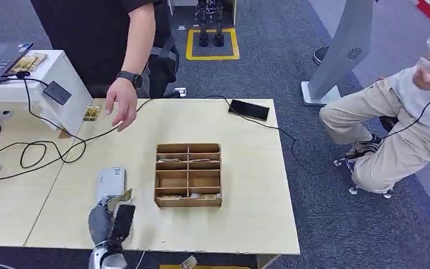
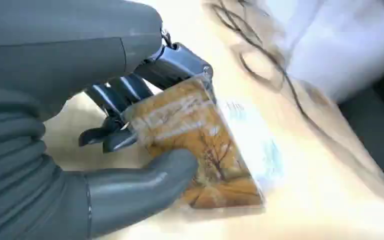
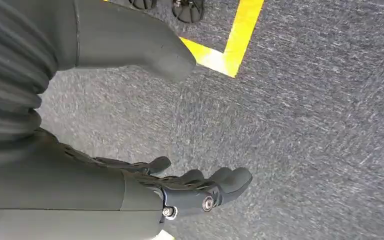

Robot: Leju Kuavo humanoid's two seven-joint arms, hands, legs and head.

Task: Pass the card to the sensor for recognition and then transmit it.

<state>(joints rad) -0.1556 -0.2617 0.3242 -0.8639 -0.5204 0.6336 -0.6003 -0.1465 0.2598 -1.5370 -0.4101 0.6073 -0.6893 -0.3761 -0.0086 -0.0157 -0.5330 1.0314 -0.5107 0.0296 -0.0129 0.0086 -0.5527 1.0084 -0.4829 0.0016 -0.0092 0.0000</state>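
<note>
Near the counter's front left corner, the left hand grips the card over a white sensor. From the head view the card is a sliver; the left wrist view shows its autumn-tree picture, thumb and fingers clamped on it. No writing is legible. Right of it stands a cardboard divider box. Over grey carpet, the right hand hangs with fingers released.

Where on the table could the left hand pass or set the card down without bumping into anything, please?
Free: the bare tabletop right of the wooden divider box, below the phone, and the strip between the box and the person's hand. Crowded: the left side, with looping cables by the white stand, and where the left hand grips the card over the white device.
</note>
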